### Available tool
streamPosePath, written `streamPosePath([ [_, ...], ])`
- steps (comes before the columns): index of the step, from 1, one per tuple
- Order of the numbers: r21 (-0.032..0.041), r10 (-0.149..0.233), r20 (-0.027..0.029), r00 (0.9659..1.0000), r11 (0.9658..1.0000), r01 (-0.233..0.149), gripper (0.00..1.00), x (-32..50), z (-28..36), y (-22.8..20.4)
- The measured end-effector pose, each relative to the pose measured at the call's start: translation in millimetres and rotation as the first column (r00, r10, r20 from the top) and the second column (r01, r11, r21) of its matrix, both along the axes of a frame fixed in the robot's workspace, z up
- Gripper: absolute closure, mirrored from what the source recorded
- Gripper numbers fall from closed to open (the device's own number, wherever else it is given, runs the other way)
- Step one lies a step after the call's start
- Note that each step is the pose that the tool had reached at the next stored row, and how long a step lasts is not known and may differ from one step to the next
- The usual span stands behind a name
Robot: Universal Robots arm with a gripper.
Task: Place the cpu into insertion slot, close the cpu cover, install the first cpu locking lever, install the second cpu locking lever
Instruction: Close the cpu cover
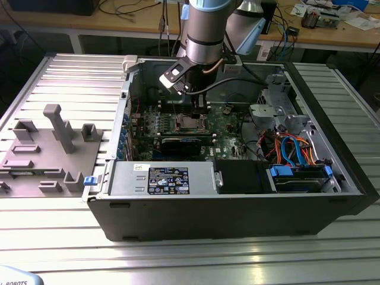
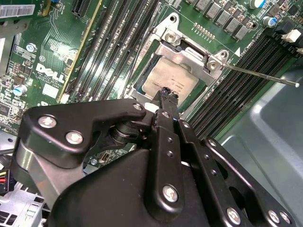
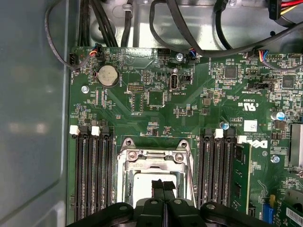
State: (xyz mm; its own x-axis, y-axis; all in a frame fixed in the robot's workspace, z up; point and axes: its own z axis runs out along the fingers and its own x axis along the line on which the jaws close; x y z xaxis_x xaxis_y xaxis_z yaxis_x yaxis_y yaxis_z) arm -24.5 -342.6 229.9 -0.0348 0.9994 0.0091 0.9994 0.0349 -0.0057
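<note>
The cpu [image 2: 173, 80] [image 3: 139, 184], a dull silver square, lies in the insertion slot [image 1: 190, 123] on the green board. The cpu cover [image 2: 187, 52] [image 3: 154, 161], a silvery frame, lies flat around it. A thin locking lever [image 2: 260, 74] sticks out free above the memory slots. My gripper [image 2: 165, 92] [image 3: 163, 184] [image 1: 200, 108] hovers just above the cpu's edge. It is shut, the black fingertips pressed together with nothing between them. Whether the tips touch the cpu cannot be told.
Long black memory slots [image 3: 92, 175] [image 3: 215, 170] flank the socket on both sides. A black expansion card [image 1: 178, 144], a power supply [image 1: 160, 178] and drive cables [image 1: 297, 148] fill the case. A grey fixture block [image 1: 47, 148] sits outside at the exterior view's left.
</note>
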Motion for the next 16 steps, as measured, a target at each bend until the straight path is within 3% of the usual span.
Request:
streamPosePath([
  [16, -0.0002, 0.000, -0.0001, 1.0000, 1.0000, 0.000, 0.89, -8.9, -6.5, 1.5],
])
